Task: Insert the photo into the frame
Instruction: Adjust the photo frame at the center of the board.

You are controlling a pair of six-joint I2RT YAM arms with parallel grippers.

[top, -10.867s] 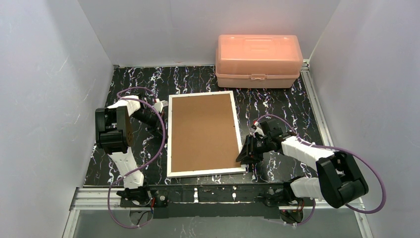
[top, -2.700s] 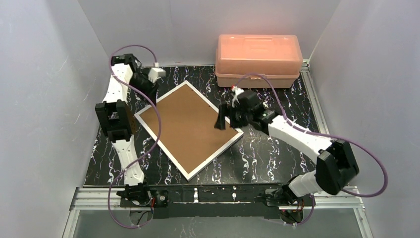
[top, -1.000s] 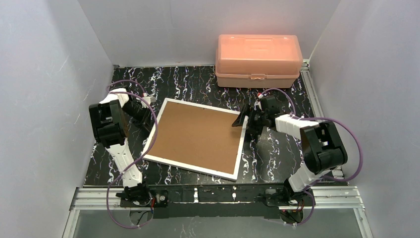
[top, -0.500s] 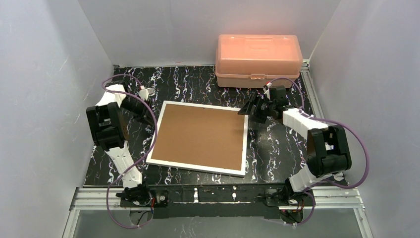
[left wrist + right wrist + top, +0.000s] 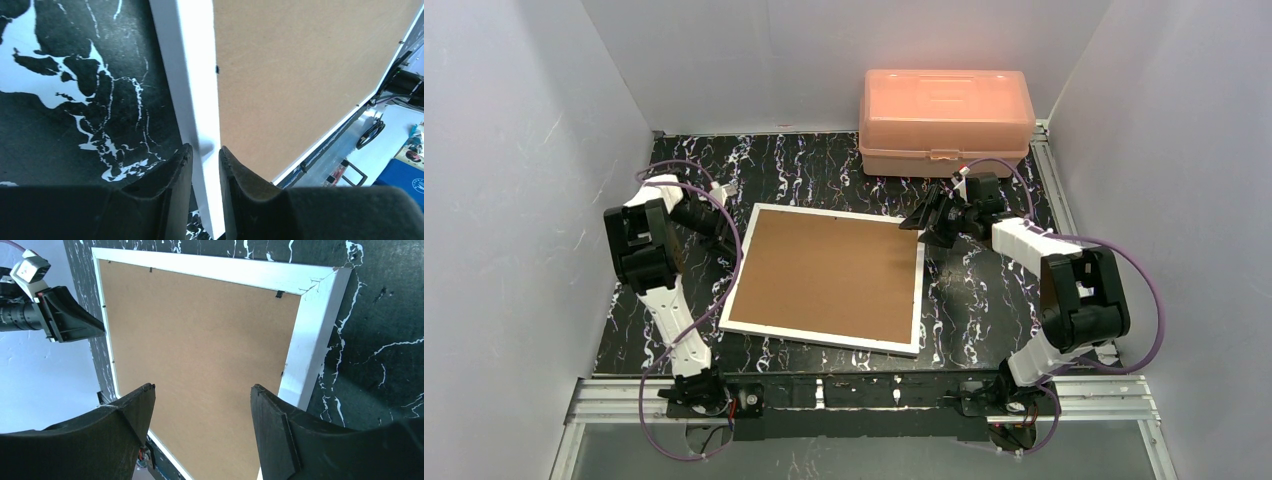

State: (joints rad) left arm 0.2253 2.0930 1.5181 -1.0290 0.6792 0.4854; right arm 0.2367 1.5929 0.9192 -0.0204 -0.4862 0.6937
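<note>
The frame (image 5: 824, 275) lies flat on the worktop (image 5: 984, 290), brown back up, its long sides running left to right and slightly skewed. It fills the middle ground between the two arms.

The left pincer (image 5: 205, 150) sits at the frame's left edge, towards the far corner. Its jaws are narrow, and in the wrist view the white left rail runs straight into the slim gap between them. I cannot tell whether the pads press the rail or merely stand over it.

The right pincer (image 5: 202, 386) is at the frame's far right corner, jaws wide, holding nothing. Its wrist view shows the brown board between the spread fingers and the white right rail passing behind the right finger.

The left arm (image 5: 646, 245) rises from its base at the near left, folds at a high elbow and drops its forearm rightward to the frame. The right arm (image 5: 1079, 295) bends at an elbow on the right and stretches its forearm far and left, low over the worktop.

A pink box (image 5: 946, 120) stands at the far right, apart from the frame.
</note>
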